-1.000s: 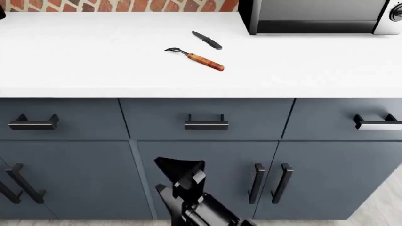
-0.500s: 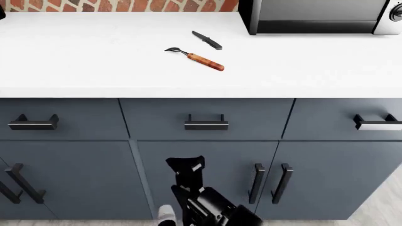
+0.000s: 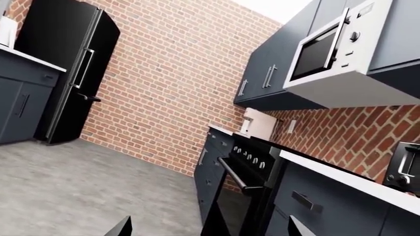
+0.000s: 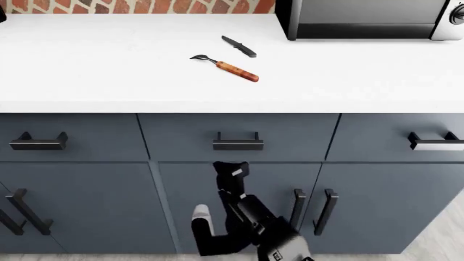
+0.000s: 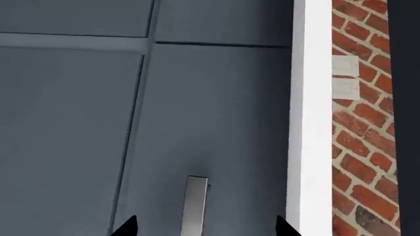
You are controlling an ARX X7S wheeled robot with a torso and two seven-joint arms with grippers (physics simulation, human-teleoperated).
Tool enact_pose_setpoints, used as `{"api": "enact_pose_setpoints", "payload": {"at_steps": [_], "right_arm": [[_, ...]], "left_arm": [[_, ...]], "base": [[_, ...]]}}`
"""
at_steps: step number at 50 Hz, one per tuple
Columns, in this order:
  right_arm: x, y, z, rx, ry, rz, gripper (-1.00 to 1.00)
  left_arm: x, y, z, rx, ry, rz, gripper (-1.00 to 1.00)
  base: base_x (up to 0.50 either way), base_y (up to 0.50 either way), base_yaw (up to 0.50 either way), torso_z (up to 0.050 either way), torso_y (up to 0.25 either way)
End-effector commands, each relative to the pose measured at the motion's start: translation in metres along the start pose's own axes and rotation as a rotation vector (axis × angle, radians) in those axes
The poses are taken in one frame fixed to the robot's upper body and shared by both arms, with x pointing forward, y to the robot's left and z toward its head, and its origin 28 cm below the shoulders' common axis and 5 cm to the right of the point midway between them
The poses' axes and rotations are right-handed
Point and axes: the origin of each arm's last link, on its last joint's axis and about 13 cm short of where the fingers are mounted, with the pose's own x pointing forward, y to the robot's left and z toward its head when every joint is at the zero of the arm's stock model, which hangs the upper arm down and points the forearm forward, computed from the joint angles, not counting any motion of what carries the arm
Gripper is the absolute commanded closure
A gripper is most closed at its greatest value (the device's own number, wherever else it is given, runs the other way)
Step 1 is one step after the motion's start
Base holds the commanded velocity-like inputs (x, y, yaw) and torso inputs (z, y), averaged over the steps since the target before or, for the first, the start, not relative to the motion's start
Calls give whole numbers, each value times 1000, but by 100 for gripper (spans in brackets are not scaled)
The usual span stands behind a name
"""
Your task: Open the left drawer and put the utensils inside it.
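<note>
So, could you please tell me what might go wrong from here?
1. The right gripper, jaws open, sits just below the dark slate-blue drawer's thin black bar handle; a misjudged rise could bump the front or slip off.
2. Its forearm runs close to the vertical black door handle and might snag it.
3. The wooden-handled fork and black knife lie flat on the white countertop, so pinching them may be awkward.

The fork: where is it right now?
In the head view the fork lies on the white countertop, just in front of the knife, above the closed middle drawer.
</note>
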Motion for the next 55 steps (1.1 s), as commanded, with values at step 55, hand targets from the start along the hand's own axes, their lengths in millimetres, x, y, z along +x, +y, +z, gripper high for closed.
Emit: {"api": "enact_pose_setpoints", "payload": {"at_steps": [55], "right_arm": [[71,-5,-17,66,223,10,-100]], "left_arm": [[-1,0,-4,15,13,3,-100]], "base": [[0,0,0,0,0]]}}
